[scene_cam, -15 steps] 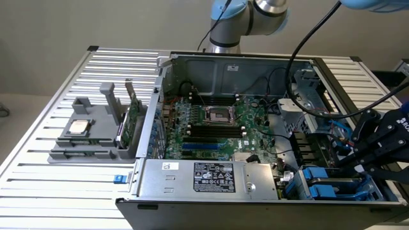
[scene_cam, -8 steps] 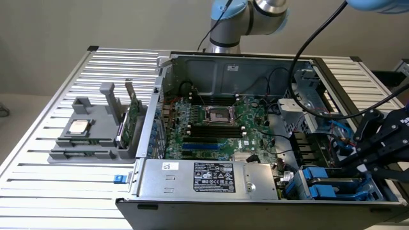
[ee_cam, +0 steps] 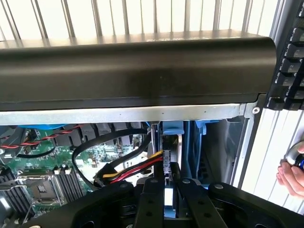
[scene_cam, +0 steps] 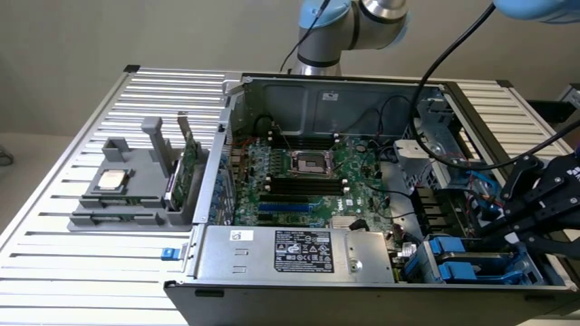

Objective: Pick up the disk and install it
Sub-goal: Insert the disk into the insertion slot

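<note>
One: Is the black gripper point(ee_cam: 169, 190) holding anything?

Two: Yes. Its two fingers are pressed close together on the flat silver-grey disk in its blue plastic frame point(ee_cam: 173, 147). The disk sits right between them.

One: Where is the disk?

Two: It starts in the fingers and goes out in front of them, into a blue slot in the corner of the big open grey metal computer case point(scene_cam: 272, 102). The case's long black front wall point(ee_cam: 137, 71) is just past it.

One: Which way does it point?

Two: It stands up on its thin edge, not flat. I think its long side runs straight away from the fingers, deep into the slot. I cannot tell which way its label faces.

One: So which step is this?

Two: The picking up looks done. I think this is the putting-in step, and the disk looks partly in.

One: What does a good next move need?

Two: It needs to stay straight in line with the slot, with no tilt. The bundle of red, yellow and black wires point(ee_cam: 130, 170) is just beside the fingers and could get in the way. The green board point(ee_cam: 38, 166) is farther off on that same side. A person's hand point(ee_cam: 292, 173) is well off to the other side.
</note>
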Tool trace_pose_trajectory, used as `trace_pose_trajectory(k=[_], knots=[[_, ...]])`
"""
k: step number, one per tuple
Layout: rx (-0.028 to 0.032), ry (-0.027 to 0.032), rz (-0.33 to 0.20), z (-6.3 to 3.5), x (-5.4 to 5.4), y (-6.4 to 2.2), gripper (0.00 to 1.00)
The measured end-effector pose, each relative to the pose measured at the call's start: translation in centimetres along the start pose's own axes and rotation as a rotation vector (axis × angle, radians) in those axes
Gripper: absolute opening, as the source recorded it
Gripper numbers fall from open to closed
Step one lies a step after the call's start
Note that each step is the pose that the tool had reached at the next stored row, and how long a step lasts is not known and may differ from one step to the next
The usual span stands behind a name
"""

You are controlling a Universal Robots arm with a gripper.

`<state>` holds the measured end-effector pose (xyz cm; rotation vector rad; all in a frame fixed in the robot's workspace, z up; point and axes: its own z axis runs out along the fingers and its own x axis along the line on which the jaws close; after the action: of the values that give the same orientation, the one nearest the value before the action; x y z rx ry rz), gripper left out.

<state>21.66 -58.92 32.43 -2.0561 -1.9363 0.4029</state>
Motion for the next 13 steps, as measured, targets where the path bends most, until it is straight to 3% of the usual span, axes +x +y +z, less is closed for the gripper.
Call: trace_pose_trajectory(k=[5,13], knots=[[0.0102,-0.0003,0.000,0.04,0.16,0.12,0.17],[0.0183,-0.0009,0.000,0.06,0.22,0.39,0.17]])
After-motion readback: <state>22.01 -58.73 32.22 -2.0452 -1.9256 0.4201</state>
